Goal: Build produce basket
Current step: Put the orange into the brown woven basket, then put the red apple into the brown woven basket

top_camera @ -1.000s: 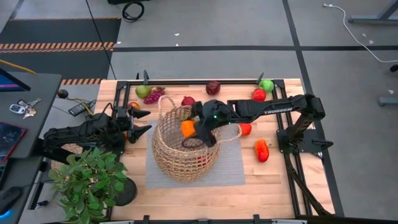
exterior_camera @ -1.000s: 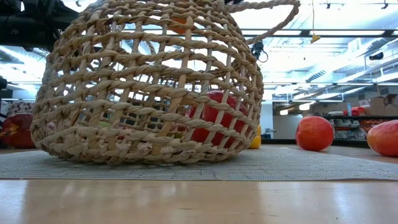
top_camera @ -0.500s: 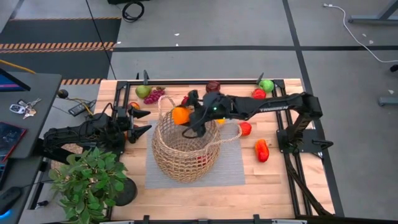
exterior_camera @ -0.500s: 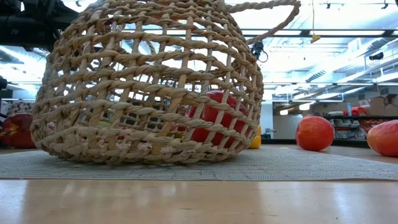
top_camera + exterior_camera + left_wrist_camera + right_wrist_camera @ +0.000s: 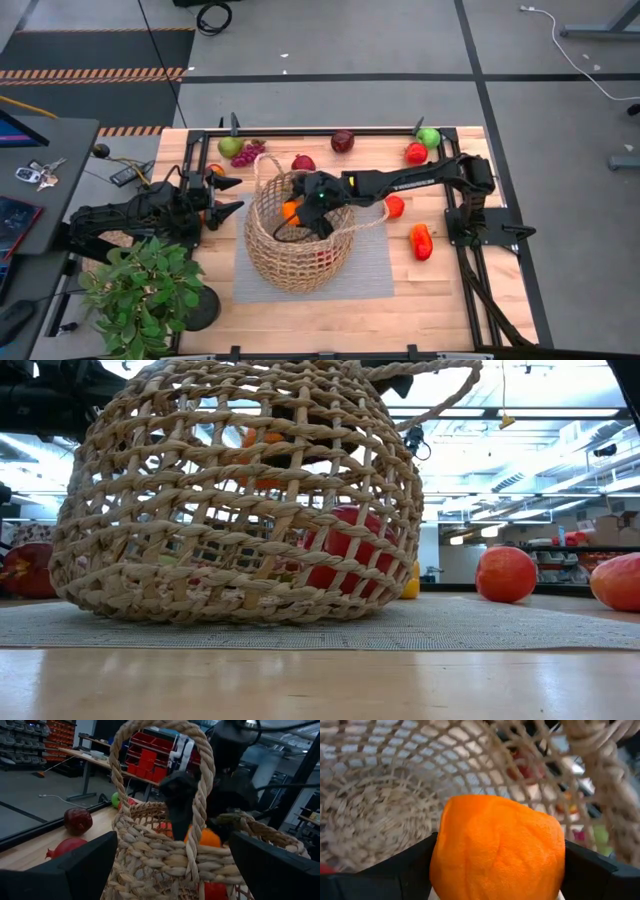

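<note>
A: Okay, right gripper (image 5: pixel 292 212)?
B: Reaching into the basket (image 5: pixel 262 255) mouth, its fingers (image 5: pixel 395 870) pinching an orange fruit (image 5: pixel 497 847) just inside the rim.
A: Basket?
B: Upright on a grey mat (image 5: pixel 375 275), mid-surface (image 5: pixel 300 325). A red piece (image 5: pixel 345 545) already lies at its bottom.
A: Left gripper (image 5: pixel 228 195)?
B: Just beside the basket, fingers spread, holding nothing.
A: Other produce?
B: Green pear (image 5: pixel 230 146) and grapes (image 5: pixel 248 153) along the far edge, green apple (image 5: pixel 429 137) at the corner, red pieces near the right arm.
</note>
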